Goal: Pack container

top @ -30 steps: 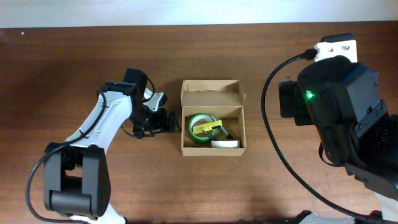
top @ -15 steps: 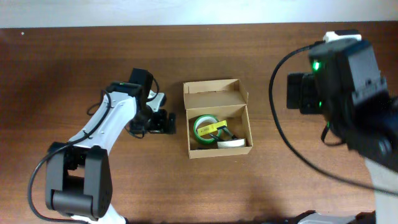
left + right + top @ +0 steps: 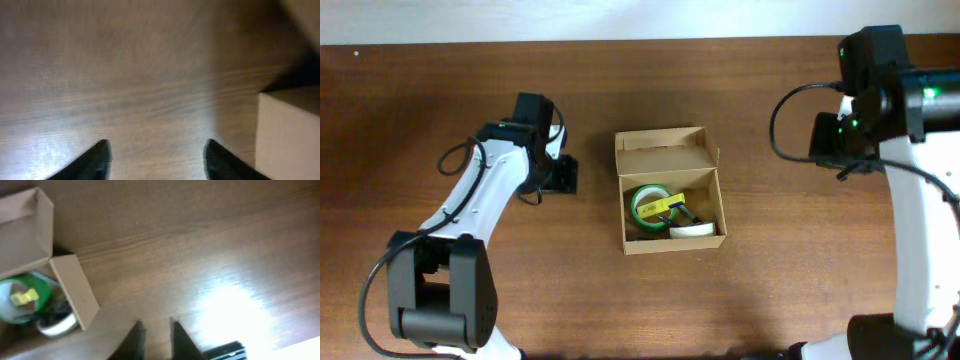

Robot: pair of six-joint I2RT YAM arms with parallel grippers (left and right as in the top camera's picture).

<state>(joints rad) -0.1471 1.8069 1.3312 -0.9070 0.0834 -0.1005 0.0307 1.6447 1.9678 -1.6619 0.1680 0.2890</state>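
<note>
container (image 3: 662, 160) — near left end effector (image 3: 156, 150), apart

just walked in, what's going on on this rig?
Nothing is being held. The container sits open mid-table with a green tape roll and a white roll inside. The left gripper hangs just left of it, jaws apart. The right gripper is off to its right, jaws nearly together and empty. Lid flap not yet closed.

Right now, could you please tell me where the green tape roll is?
In the overhead view, the green tape roll lies inside the open container mid-frame, just left of the white roll.
</note>
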